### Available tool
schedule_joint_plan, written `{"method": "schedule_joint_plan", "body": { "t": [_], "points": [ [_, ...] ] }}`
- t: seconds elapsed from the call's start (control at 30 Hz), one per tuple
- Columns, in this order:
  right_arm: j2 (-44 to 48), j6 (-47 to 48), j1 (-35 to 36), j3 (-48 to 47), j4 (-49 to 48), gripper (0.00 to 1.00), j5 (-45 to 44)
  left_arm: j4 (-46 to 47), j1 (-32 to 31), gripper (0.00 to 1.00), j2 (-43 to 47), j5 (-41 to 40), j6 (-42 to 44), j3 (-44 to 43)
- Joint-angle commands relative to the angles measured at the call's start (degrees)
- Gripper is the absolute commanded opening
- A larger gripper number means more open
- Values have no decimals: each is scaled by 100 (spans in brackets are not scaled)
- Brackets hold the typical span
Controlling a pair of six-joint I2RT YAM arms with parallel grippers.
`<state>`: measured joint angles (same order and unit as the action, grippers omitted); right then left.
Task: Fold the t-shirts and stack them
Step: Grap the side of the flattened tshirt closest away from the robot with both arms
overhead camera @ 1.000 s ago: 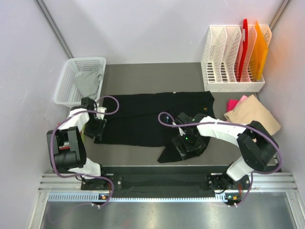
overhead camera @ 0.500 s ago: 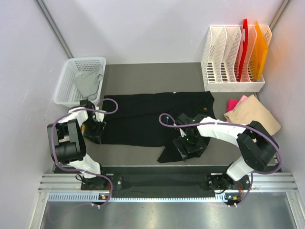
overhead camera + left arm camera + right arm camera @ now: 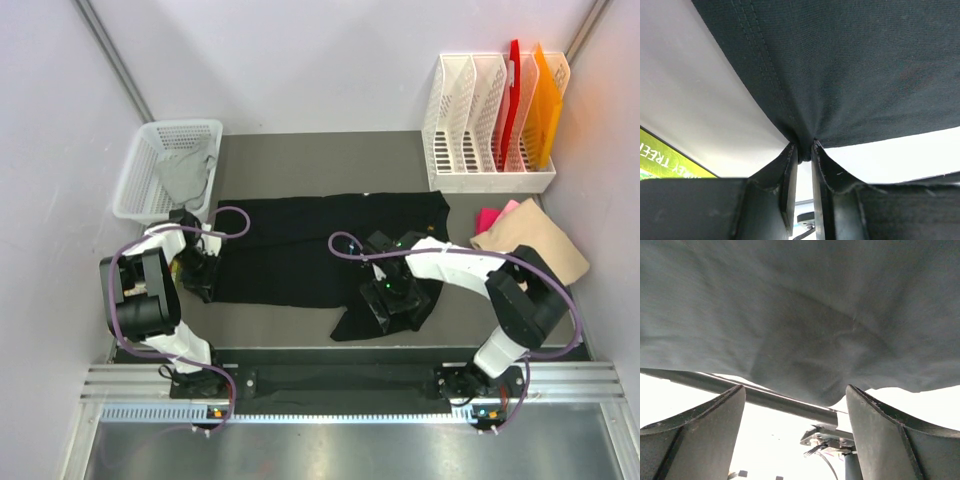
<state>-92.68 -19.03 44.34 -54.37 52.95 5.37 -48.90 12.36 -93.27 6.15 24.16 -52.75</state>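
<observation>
The black t-shirt [image 3: 300, 245] lies spread flat across the middle of the table. My left gripper [image 3: 197, 275] is at its left edge. In the left wrist view the gripper [image 3: 805, 150] is shut on a pinch of the black cloth [image 3: 850, 65] by the stitched hem. My right gripper [image 3: 392, 300] is over the shirt's lower right part. In the right wrist view it [image 3: 795, 390] is wide open, with black cloth [image 3: 790, 315] just beyond the fingertips and nothing between them. A grey shirt [image 3: 185, 172] lies in the basket. A tan shirt [image 3: 530, 240] and a pink one [image 3: 490, 217] lie at the right.
The white mesh basket [image 3: 150, 140] stands at the back left. A white file rack [image 3: 490, 110] with red and orange folders stands at the back right. Walls close in on both sides.
The left arm's elbow has drawn in while its gripper stays on the shirt's left edge. The right gripper is still over the shirt.
</observation>
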Motion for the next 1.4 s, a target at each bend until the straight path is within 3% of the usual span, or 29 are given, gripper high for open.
{"method": "schedule_joint_plan", "body": {
  "t": [0.0,0.37,0.5,0.53,0.6,0.7,0.8,1.37],
  "points": [
    [136,136,-83,-557,172,82,-264,109,30,19,72,88,124,80],
    [57,-31,-74,137,-320,78,-115,92,21,6,354,123,176,204],
    [22,-92,-74,313,-504,71,-53,65,30,2,398,141,168,178],
    [-4,-119,-74,322,-522,61,-1,65,21,2,398,149,159,169],
    [-4,-136,-74,313,-549,51,43,22,21,0,415,176,150,134],
    [127,-180,-74,225,-418,23,9,-31,30,0,477,176,159,72],
    [390,-189,-74,76,-163,5,-97,-84,21,0,556,150,159,-24],
    [1683,-330,-74,-258,1595,5,70,-1121,21,0,1039,255,615,-587]
  ]
}}
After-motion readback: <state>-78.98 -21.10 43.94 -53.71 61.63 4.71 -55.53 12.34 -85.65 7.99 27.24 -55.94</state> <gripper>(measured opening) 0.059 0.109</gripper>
